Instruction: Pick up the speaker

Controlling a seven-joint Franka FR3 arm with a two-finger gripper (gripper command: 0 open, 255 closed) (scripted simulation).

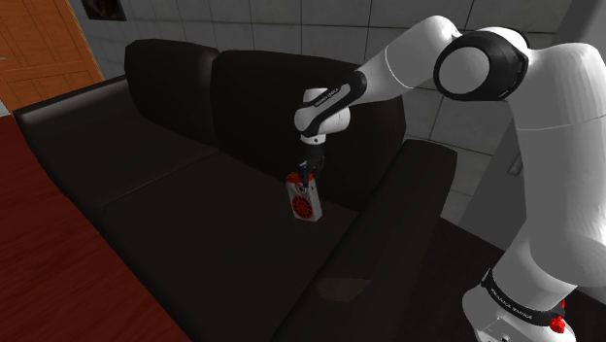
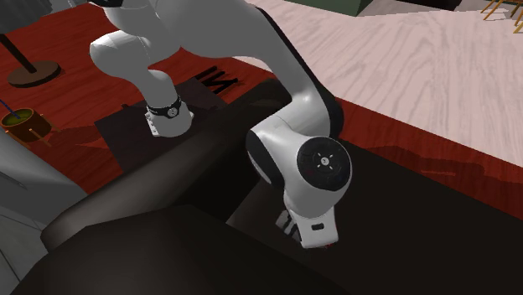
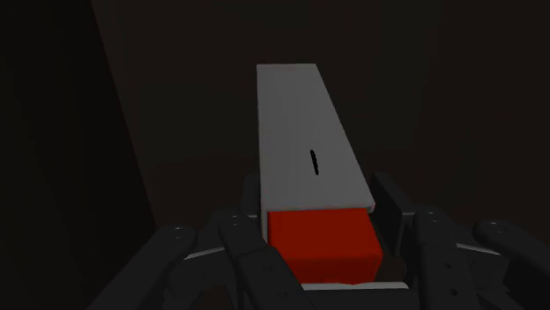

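End effector (image 1: 309, 177) clasps the one white-and-red speaker (image 1: 302, 201) on the single black sofa (image 1: 175, 209).

The tool (image 1: 309, 176) sits atop the white-and-red speaker (image 1: 302, 202) standing on the black sofa (image 1: 194, 228).

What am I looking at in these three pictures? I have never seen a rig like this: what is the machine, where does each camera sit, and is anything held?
This is a simulator's render of a white robot arm that ends in a black two-finger gripper. The shoulder view looks from beside the arm's stand over a dark sofa. The second exterior view looks down on the arm, seemingly from the sofa's far side. The wrist view comes from a camera on the hand, looking along the gripper. On the seat stands a small white and red speaker. The gripper is shut on its upper end, and its base looks to be on the cushion.
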